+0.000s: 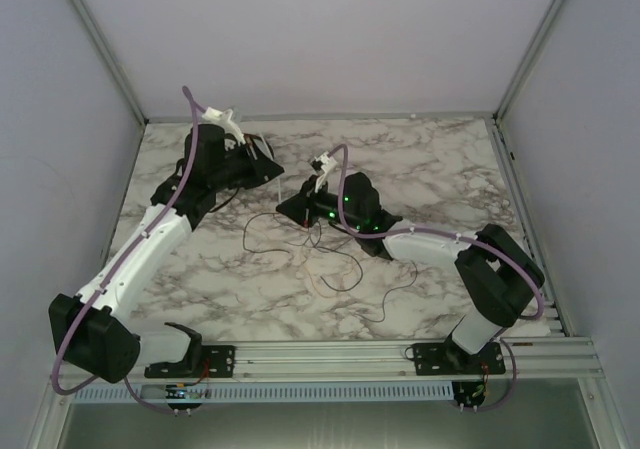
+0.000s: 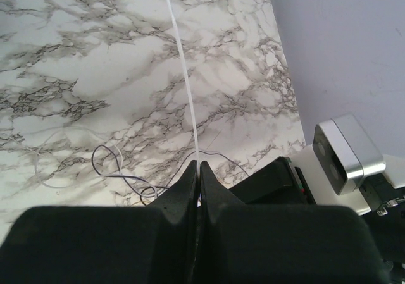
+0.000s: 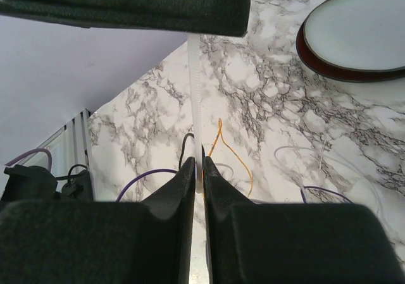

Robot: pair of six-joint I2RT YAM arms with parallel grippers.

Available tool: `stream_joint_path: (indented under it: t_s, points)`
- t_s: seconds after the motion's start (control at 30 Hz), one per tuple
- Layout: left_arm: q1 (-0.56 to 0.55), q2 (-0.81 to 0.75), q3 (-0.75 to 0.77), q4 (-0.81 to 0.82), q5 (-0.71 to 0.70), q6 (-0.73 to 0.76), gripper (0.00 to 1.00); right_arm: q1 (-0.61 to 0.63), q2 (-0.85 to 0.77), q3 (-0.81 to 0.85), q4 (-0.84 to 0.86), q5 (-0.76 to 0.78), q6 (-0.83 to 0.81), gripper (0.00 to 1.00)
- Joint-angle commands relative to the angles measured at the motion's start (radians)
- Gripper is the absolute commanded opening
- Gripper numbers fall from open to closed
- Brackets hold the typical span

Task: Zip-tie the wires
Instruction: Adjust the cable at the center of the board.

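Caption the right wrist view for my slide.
Right hand shut on a thin white plastic zip tie, thin coloured wire loops lying beyond on the marble tabletop.

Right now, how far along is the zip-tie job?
Done: zip tie picked up. In hand: left gripper and right gripper both pinch it, strip straight. To do: wires lie loose on the marble tabletop, unbundled; nothing is looped or cinched yet.

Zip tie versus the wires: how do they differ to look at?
The zip tie is white; the wires are dark, purple and orange. The zip tie runs straight; the wires curl in loose loops. The zip tie is pinched by the right gripper; the wires lie on the table. Both are long and thin.
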State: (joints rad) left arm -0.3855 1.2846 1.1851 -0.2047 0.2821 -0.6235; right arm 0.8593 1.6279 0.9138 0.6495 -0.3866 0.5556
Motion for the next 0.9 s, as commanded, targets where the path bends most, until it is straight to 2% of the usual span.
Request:
stream_joint_path:
  t_s: [0.0,0.17,0.3,0.33,0.37,0.43,0.53,0.7,0.87]
  points:
    - [0.018,-0.008,0.085,0.124,0.002,0.001,0.0,0.029,0.011,-0.03,-0.134,-0.025,-0.026,0.07]
    - [0.016,-0.019,0.034,0.172,0.043,0.0,0.0,0.025,-0.014,0.014,-0.17,-0.002,-0.026,0.06]
    - [0.017,-0.048,-0.043,0.229,0.087,0.002,0.0,0.014,-0.028,0.084,-0.245,0.017,-0.017,0.0]
    - [0.017,-0.059,-0.066,0.247,0.1,0.001,0.05,0.01,-0.028,0.1,-0.263,0.014,-0.015,0.0]
    - [0.018,-0.071,-0.087,0.266,0.106,-0.005,0.14,0.007,-0.03,0.114,-0.283,0.014,-0.014,0.0]
    - [0.02,-0.098,-0.126,0.314,0.112,-0.017,0.41,-0.002,-0.035,0.131,-0.316,0.012,-0.015,0.0]
    - [0.036,-0.135,-0.157,0.361,0.121,-0.03,0.66,-0.018,-0.055,0.13,-0.344,0.01,-0.014,0.0]
    - [0.071,-0.205,-0.217,0.476,0.157,-0.021,0.88,-0.064,-0.115,0.102,-0.361,-0.036,0.003,0.0]
    - [0.088,-0.251,-0.31,0.627,0.244,-0.01,0.97,-0.136,-0.198,0.098,-0.431,-0.109,0.001,0.0]
